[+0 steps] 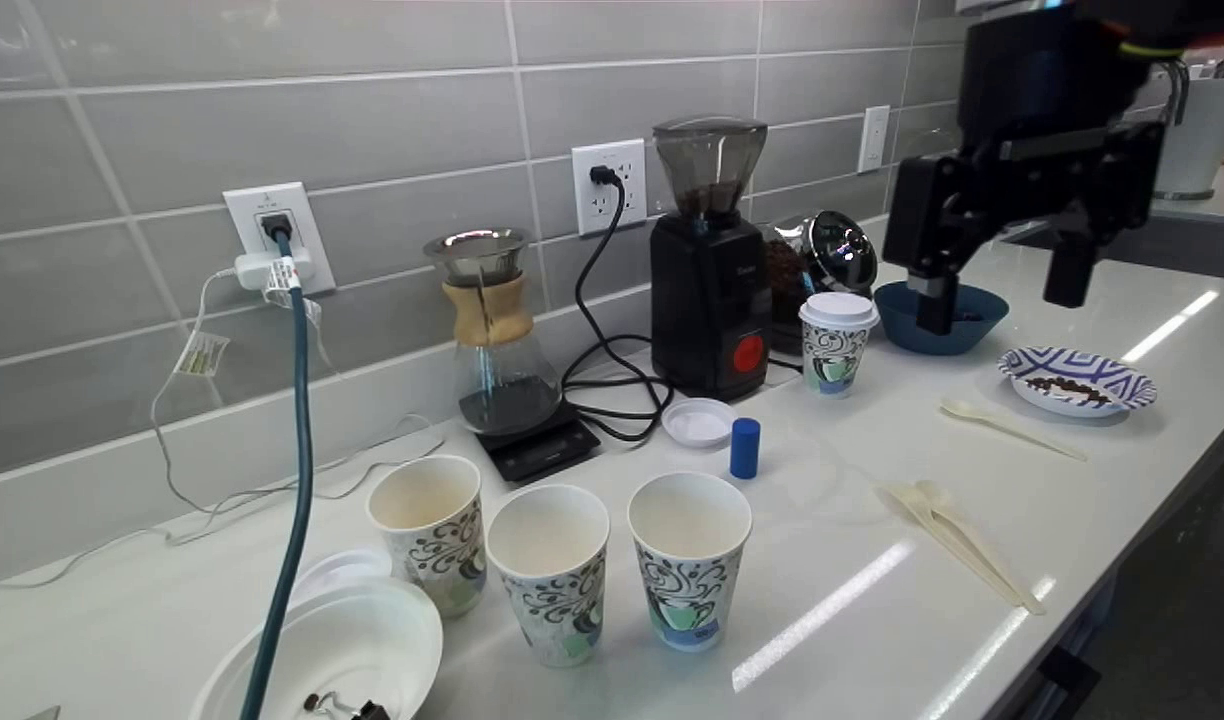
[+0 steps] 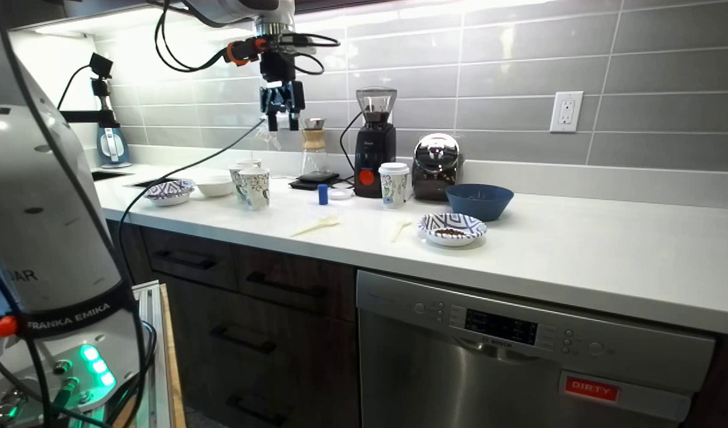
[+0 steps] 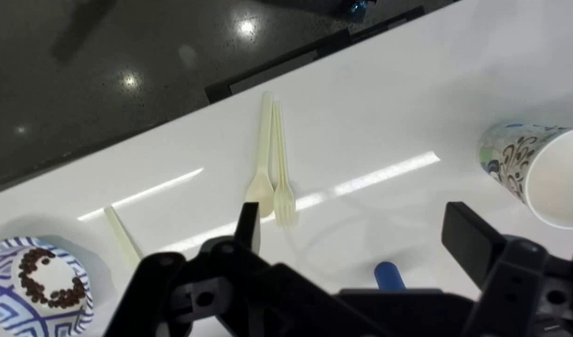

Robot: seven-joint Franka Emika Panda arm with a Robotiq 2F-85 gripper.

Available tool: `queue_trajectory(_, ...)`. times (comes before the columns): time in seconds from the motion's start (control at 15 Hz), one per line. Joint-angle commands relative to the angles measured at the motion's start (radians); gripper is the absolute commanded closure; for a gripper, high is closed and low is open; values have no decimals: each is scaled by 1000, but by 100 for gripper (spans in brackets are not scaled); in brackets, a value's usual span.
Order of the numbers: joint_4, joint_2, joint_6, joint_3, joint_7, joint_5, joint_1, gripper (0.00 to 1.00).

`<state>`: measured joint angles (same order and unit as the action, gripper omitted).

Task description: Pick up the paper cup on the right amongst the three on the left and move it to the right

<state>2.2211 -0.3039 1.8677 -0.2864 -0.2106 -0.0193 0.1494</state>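
Observation:
Three white paper cups stand upright in a group on the counter. The paper cup on the right (image 1: pixel 690 598), with green and light-blue print low on its body, stands beside the middle cup (image 1: pixel 560 612) and the left cup (image 1: pixel 444 560). The right cup also shows in an exterior view (image 2: pixel 256 188), partly covering its neighbours. In the wrist view a cup (image 3: pixel 511 154), which looks like the right one, is cut off by the right edge. My gripper (image 3: pixel 354 229) is open and empty, raised above the counter, apart from the cups; it shows in both exterior views (image 1: pixel 1003 288) (image 2: pixel 284 123).
A blue cylinder (image 1: pixel 744 448), a white lid (image 1: pixel 699 422) and cutlery (image 1: pixel 967 545) lie right of the cups. Farther right stand the grinder (image 1: pixel 710 290), a lidded cup (image 1: pixel 834 345), a blue bowl (image 2: pixel 478 202) and a patterned bowl (image 2: pixel 452 239). A white bowl (image 1: pixel 407 610) is left.

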Motion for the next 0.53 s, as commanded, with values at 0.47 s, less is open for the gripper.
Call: queue_trajectory(0.47,-57,82,33,18,32,6,29,0)
